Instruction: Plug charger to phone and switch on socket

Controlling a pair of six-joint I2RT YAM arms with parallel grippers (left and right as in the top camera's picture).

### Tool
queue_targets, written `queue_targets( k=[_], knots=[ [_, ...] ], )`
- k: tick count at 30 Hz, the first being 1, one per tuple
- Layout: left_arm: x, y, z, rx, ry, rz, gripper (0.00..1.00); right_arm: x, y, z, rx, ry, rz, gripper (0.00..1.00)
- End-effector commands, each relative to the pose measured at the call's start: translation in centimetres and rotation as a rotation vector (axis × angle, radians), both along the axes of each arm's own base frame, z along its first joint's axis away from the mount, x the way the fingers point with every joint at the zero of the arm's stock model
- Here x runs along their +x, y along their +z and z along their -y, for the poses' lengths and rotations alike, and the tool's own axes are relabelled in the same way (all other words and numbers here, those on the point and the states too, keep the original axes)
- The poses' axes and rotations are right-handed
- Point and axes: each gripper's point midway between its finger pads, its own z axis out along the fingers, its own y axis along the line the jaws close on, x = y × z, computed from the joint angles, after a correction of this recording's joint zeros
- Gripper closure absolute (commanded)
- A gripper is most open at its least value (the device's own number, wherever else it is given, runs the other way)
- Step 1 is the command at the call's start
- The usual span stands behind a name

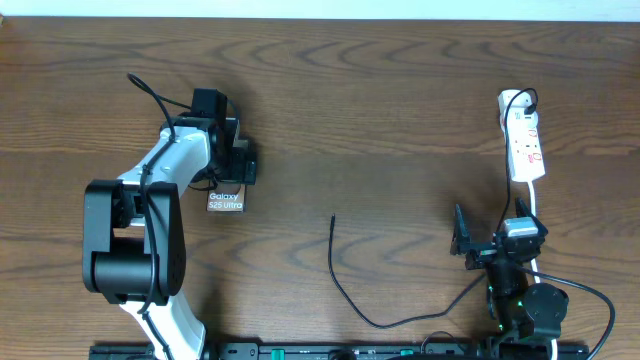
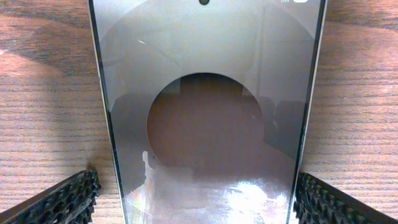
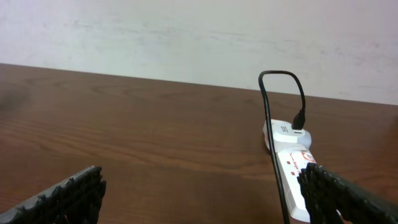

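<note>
Two end effectors, one phone, one charger and one socket, all on a brown wooden desk [image 1: 400,120].

1. Left end effector [image 2: 196,186]: parted, pads either side of the phone [image 2: 205,93], which lies flat directly beneath and runs forward from it. The left pad stands just clear of the phone's edge. Contact at the right pad cannot be told. Nothing is clamped.

2. Right end effector [image 3: 200,177]: wide open and empty, well above bare desk.

3. Charger [image 1: 345,290]: thin black cable, loose on the desk. Its plug tip [image 1: 333,216] lies well to the left of the right end effector, and to the right of the left one, apart from the phone. It is not plugged into the phone.

4. Socket [image 3: 292,174]: white strip ahead of the right end effector and slightly to its right, with a black plug [image 3: 300,118] seated in its far end. Switch position cannot be told.

Step in hand, as judged: steadying the phone, early in the task.

Next move, as judged: close the left pads gently on the phone's long edges. Then bring the right end effector across to the cable and grasp it close behind the tip, so the tip stays stiff for alignment. The phone's port is not visible here and needs locating first.
</note>
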Motion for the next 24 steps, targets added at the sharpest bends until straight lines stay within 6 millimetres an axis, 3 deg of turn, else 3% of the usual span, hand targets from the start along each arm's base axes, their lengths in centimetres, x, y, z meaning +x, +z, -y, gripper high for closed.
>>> queue_targets(
  k=[1,24],
  knots=[
    [-0.96,-1.20,0.20,-0.003,-0.011,-0.037,0.02,-0.03,-0.03,-0.08,-0.009,0.003,0.001,0.01],
    [-0.71,-1.17,0.21,-0.003,-0.012,-0.026,0.04,-0.03,-0.03,-0.09,-0.009,0.003,0.001,0.01]
  ],
)
